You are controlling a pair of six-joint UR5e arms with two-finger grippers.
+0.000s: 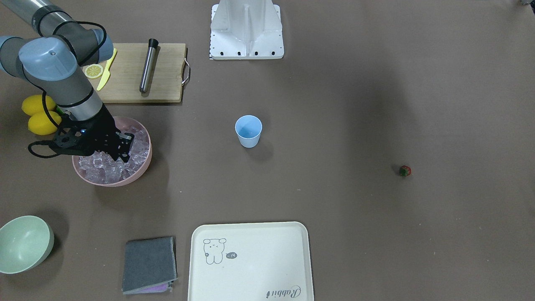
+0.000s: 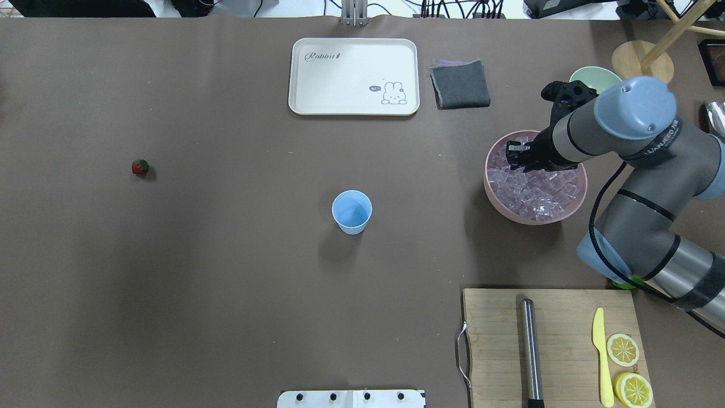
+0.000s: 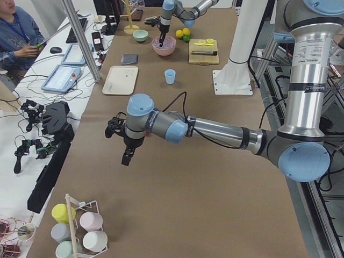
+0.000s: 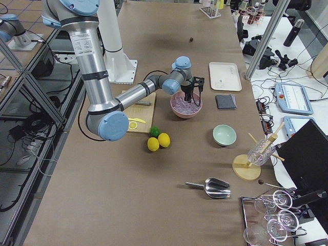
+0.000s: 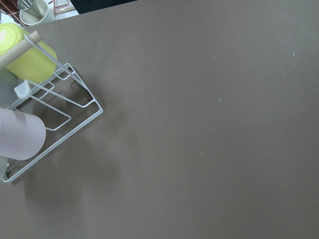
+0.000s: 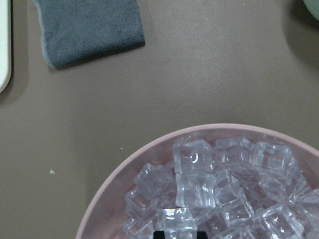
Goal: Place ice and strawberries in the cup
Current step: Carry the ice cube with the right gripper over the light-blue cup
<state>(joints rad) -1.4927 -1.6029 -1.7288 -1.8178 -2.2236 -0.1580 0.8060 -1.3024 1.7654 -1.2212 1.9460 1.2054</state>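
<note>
The light blue cup [image 1: 248, 131] stands upright in the middle of the table, also in the overhead view [image 2: 352, 211]. The ice [image 1: 100, 165] fills a pink bowl [image 1: 142, 169]. My right gripper [image 1: 123, 154] is down in that bowl. In the right wrist view its fingertips [image 6: 158, 234] closely flank one ice cube [image 6: 177, 221], shut on it. One small red strawberry [image 1: 404, 170] lies alone far from the cup, on my left side [image 2: 140, 167]. My left gripper [image 3: 128, 158] hangs above bare table, far from everything. I cannot tell whether it is open.
A wooden board [image 1: 142, 73] holds a steel rod, a yellow knife and two lemon slices. Two lemons [image 1: 37, 113] lie beside the bowl. A pale green bowl [image 1: 23, 242], grey cloth [image 1: 149, 264] and cream tray [image 1: 250, 261] line the far edge. A mug rack [image 5: 35, 99] is near my left wrist.
</note>
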